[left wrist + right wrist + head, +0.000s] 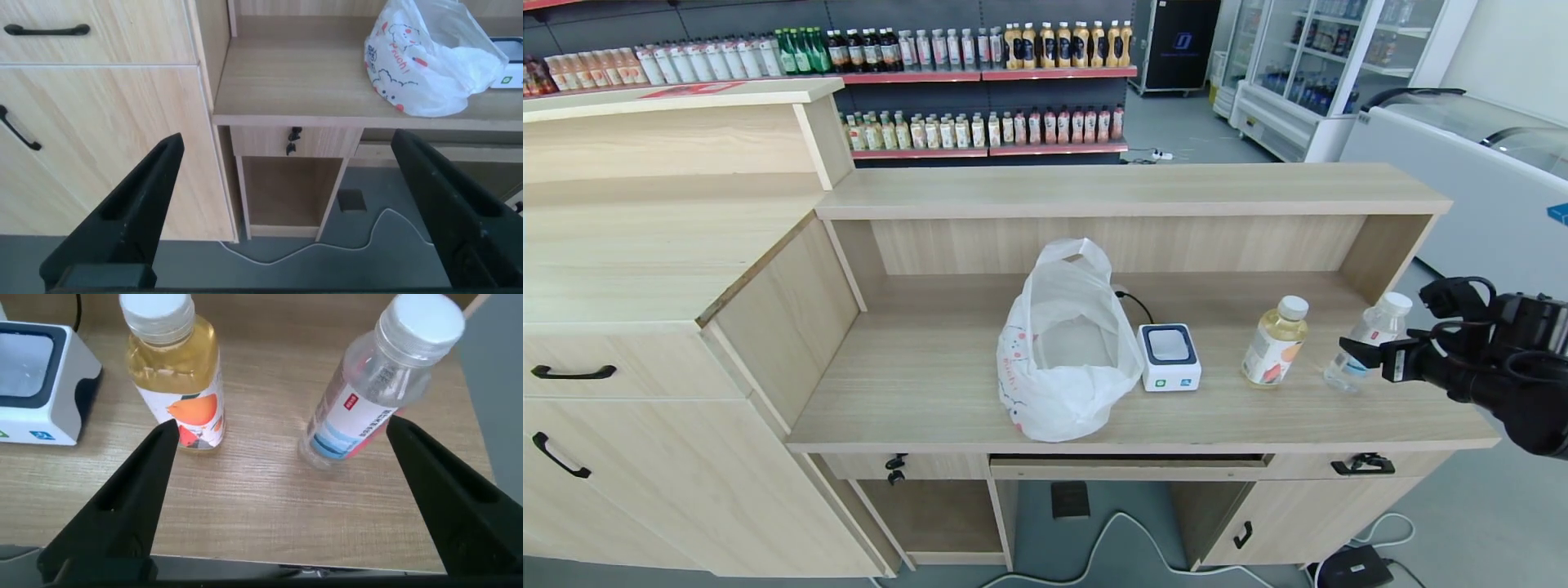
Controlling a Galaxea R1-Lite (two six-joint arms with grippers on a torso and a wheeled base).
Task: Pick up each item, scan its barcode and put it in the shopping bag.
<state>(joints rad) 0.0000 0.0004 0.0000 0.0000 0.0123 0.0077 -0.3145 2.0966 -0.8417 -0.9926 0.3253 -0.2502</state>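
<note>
Wood-grain checkout counter (931, 384) here, with a raised ledge running along its 12 o'clock edge and a taller cabinet block at 9 o'clock. The white plastic shopping bag (1066, 351) stands open around the middle of the top. The little white scanner (1170, 357) sits just beside it at 3 o'clock, its cable trailing off toward the back. Further along at 3 o'clock there's a yellow drink bottle (1275, 343) standing upright, then a clear bottle (1372, 328) close to the counter's end.

The right gripper (282, 437) hangs at that 3 o'clock end, fingers spread wide and pinching nothing, with the clear bottle right in front of it. The left gripper (288, 140) is facing the cabinet fronts, also spread wide with nothing in it.

Room-wise, drink shelves (980, 49) line the wall at 12 o'clock, glass-door fridges (1307, 73) stand at 1 o'clock, and a chest freezer (1462, 163) sits at 2 o'clock. A white cable (1111, 531) snakes over the grey floor under the counter.
</note>
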